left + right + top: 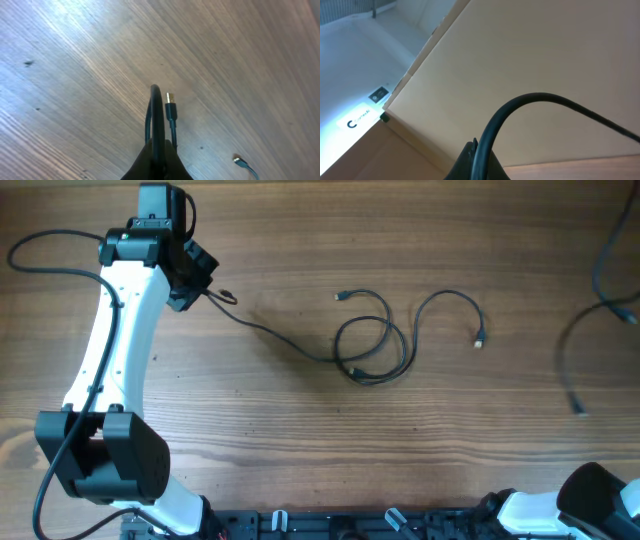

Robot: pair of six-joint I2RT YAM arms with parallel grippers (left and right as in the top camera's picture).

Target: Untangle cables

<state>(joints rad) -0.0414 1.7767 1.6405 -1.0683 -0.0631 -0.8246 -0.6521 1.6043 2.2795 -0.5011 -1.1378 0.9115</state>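
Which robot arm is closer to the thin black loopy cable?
Left. The left gripper holds the thin black cable; the right arm sits far off, bottom right.

Beneath me the brown wood-grain table (300,440) carries a thin black cable (375,345) lying in loose loops near its middle, and a second dark cable (572,360) hangs from my right gripper

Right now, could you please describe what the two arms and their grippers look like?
The left arm has a white tapered link between bulky black joint housings, with a black wire looping alongside. The left gripper is black. The right arm shows only a white-and-black shell.
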